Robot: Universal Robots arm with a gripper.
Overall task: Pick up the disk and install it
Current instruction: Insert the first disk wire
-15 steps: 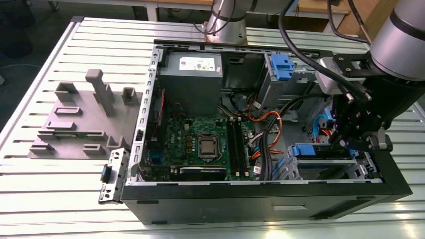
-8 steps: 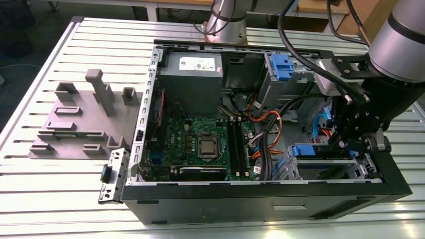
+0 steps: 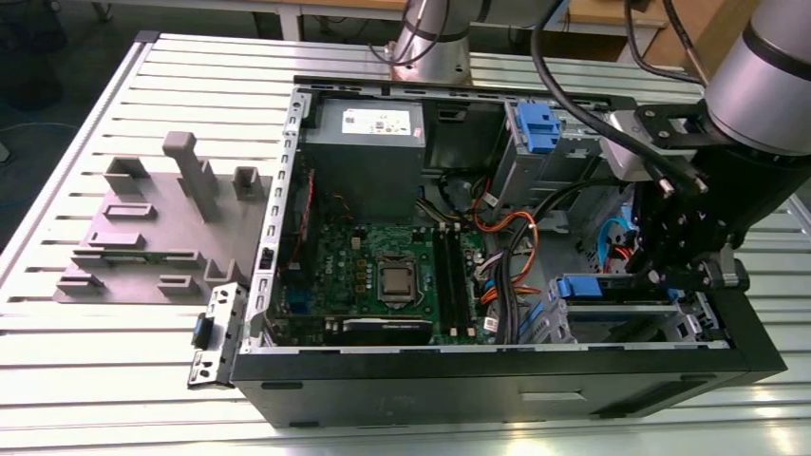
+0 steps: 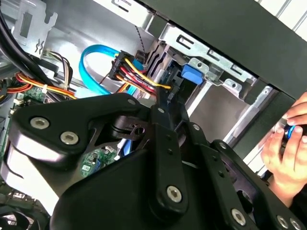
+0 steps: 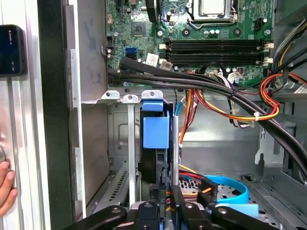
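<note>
Slatted metal table [image 3: 102,366] w/ open PC case [image 3: 507,380] on it, grey stepped fixture [image 3: 146,233] just beside case on exterior view's left.

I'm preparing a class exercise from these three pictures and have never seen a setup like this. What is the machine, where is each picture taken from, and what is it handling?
One robot arm works inside an open computer case lying on a slatted metal table. The exterior view looks on from off the arm; both wrist views ride on the arm. The black gripper is down in the drive bay at the exterior view's right, by the disk in its blue carrier, which stands on edge in the bay. A grey stepped fixture lies beside the case. A person's hand appears at the case's edge.
</note>
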